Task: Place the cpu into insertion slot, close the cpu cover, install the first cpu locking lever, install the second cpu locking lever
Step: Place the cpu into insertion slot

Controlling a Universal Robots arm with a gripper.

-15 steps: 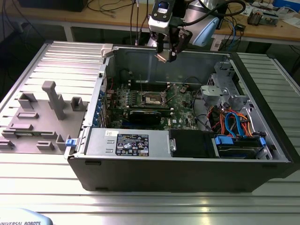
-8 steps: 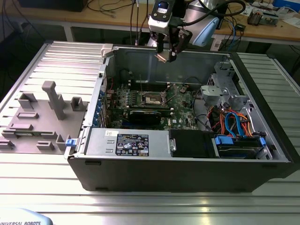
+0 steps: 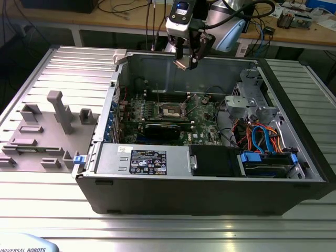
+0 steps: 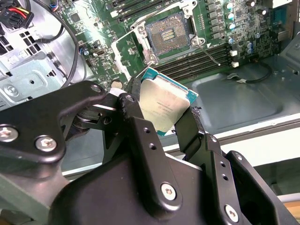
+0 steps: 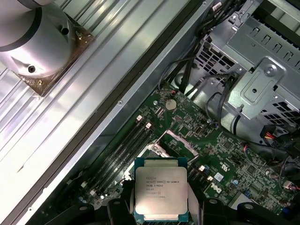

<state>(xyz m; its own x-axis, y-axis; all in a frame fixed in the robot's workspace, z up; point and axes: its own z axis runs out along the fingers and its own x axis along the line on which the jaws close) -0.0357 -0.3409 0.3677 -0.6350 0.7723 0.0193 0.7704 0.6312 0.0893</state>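
Contents of the open black metal computer case?
One green motherboard is seen inside, with one small square dark insertion slot bared on it.
Small flat silver-grey square cpu?
One is clamped between the black gripper's fingers, well above the slot.

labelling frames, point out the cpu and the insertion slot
cpu point(image 5: 161, 188), first wrist view, middle of its silver-grey top
insertion slot point(image 4: 167, 35), second wrist view, centre of the dark recess
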